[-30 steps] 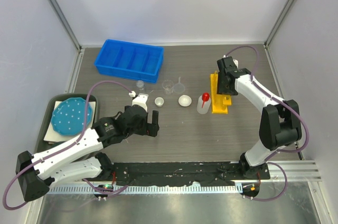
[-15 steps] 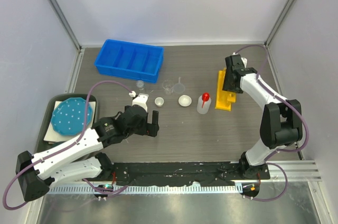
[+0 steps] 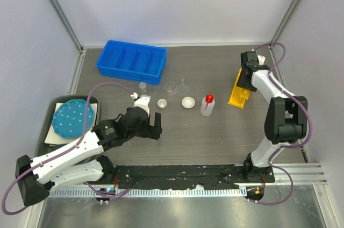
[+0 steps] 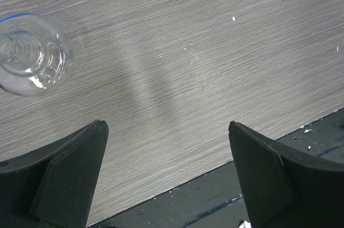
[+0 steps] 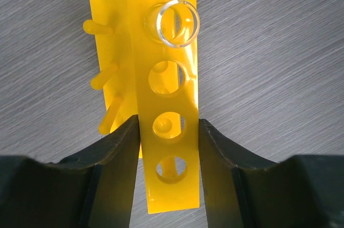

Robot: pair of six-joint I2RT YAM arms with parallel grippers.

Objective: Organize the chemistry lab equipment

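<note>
while hanging over the far right of the table (image 3: 215, 131), pinches the yellow holed rack (image 3: 238, 94) with the right gripper (image 5: 167, 131), one finger pressed against each long edge of the holed top plate near its end. cannot tell whether lifted or resting on the wood. sits askew there, to the right of the red-capped clear squeeze bottle (image 3: 207, 104) and apart from it. carries one thin clear tube (image 5: 172, 23) upright in a hole just beyond the fingers. has the left gripper (image 4: 167, 158) spread wide and pinching nothing, low over bare wood left of centre, with a small clear glass vessel (image 4: 29, 56) off to one side of its fingers. shows a white round dish (image 3: 187, 102) just left of the bottle, mid-table. shows also a blue tray (image 3: 131, 61) at the far left and a teal dotted plate (image 3: 74, 118) at the near left.
</note>
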